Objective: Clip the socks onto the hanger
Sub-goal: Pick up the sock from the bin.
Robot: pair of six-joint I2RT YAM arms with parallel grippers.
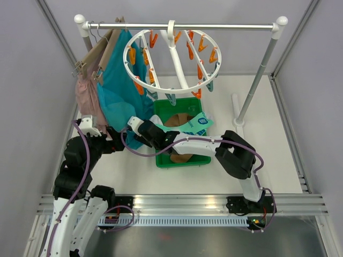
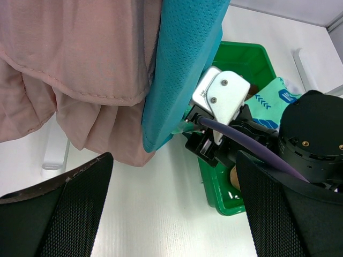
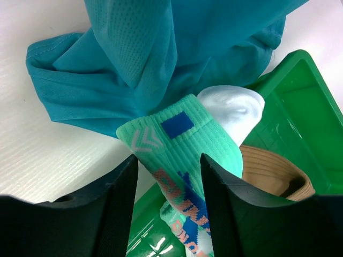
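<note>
On the left, the left arm [image 1: 80,155] is held up beside the pink garment [image 1: 86,99]. The left jaws are spread wide with nothing between them, so that side is free to help.

Next to it the teal garment [image 3: 161,43] hangs down to the bench [image 1: 257,150], with its hem pooled just beside the green bin [image 1: 161,163]. This crowds the near-left corner, and we judge that a lift straight up there could snag the cloth.

The right arm [image 1: 198,143] reaches across to that corner. The right jaws are closed partway on the cuff end of the mint sock [image 3: 177,144], and the fabric fills the gap between them. The rest of the sock trails back into the bin over a white sock [image 3: 230,110] and a brown sock [image 3: 268,171].

We expect the sock to be light, limp and stretchy, so it will sag and swing. A hold near the cuff, with a little hem left proud, should suit a peg.

The hanger [image 1: 179,72] hangs from the rail [image 1: 214,25] above the bin, with its pegs [image 1: 189,51] dangling round the rim. The room is more open to the right, up to the rail's upright [image 1: 257,80].
</note>
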